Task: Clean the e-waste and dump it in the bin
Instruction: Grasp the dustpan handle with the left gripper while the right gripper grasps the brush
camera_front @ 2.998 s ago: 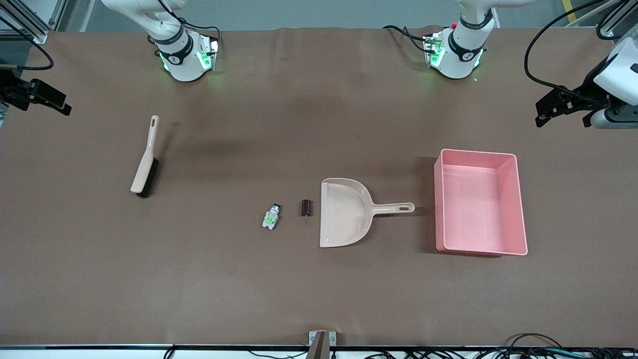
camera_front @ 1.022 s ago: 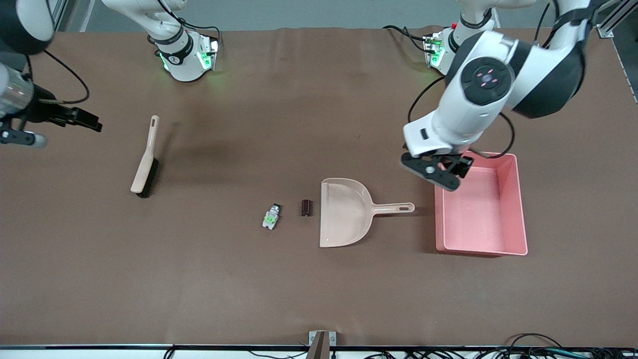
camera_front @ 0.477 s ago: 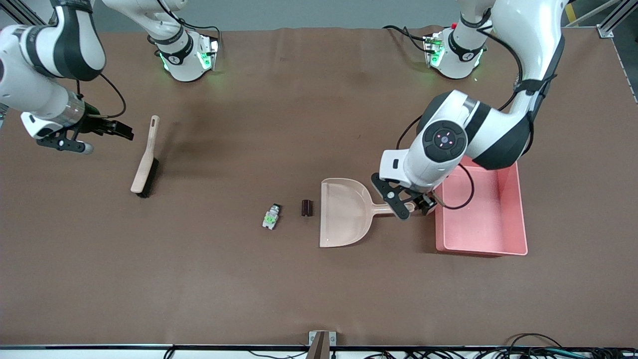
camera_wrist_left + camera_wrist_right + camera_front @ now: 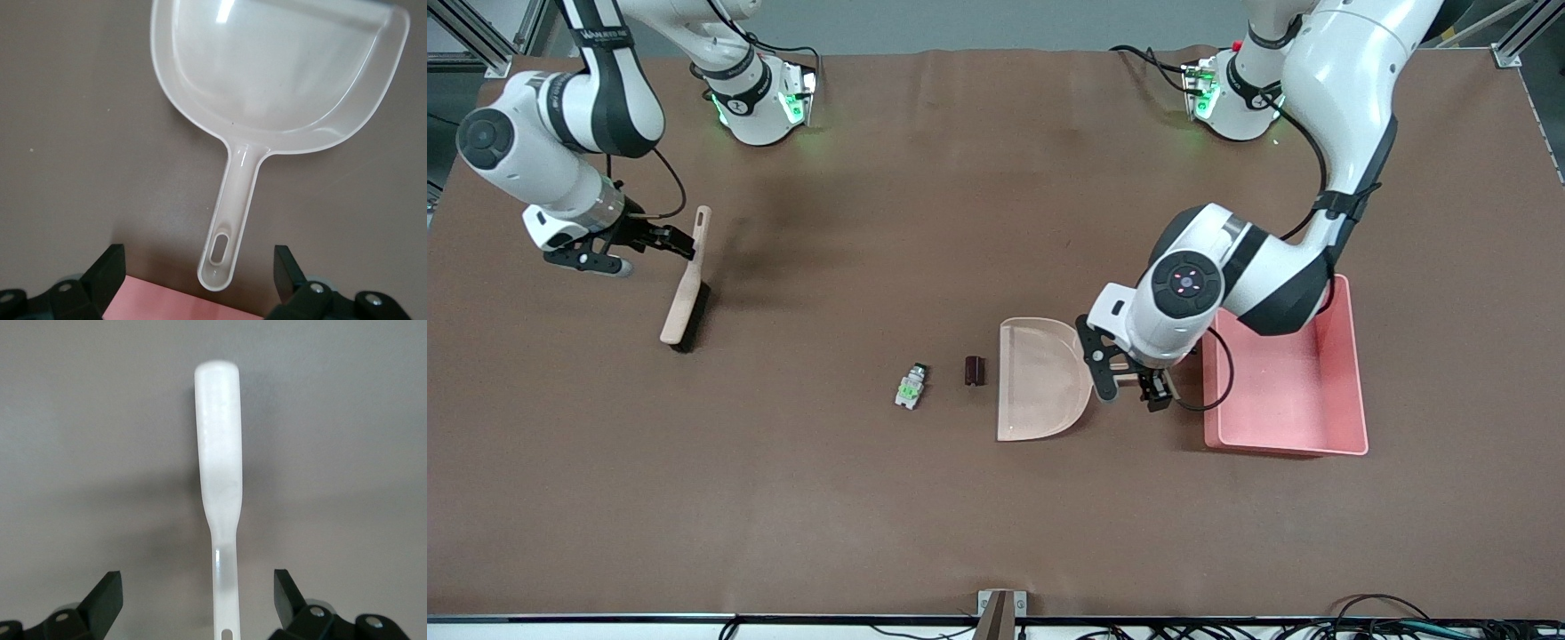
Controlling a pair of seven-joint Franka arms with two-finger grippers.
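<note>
The e-waste lies in two bits near the table's middle: a whitish-grey piece with green [image 4: 908, 386] and a dark maroon stub [image 4: 974, 370] just off the mouth of the beige dustpan [image 4: 1040, 382]. The pink bin [image 4: 1358, 373] stands beside the dustpan, toward the left arm's end. My left gripper [image 4: 1131, 389] is open low over the dustpan's handle [image 4: 233, 213], one finger on each side without touching; this gripper [image 4: 200, 273] has the bin's edge [image 4: 167, 303] just under it. My right gripper [image 4: 649, 253] is open over the handle end of the brush [image 4: 685, 293]. That handle [image 4: 219, 487] runs between this gripper's [image 4: 198, 597] spread fingers.
Bare brown mat surrounds everything. The brush lies toward the right arm's end of the table, well away from the dustpan and the e-waste. Both robot bases [image 4: 760, 98] [image 4: 1240, 93] stand at the table's farthest edge from the front camera.
The left gripper came down from beyond the bin to the dustpan handle. The right gripper moved in from the table's end to the brush handle. Both stayed open; nothing on the table moved.
</note>
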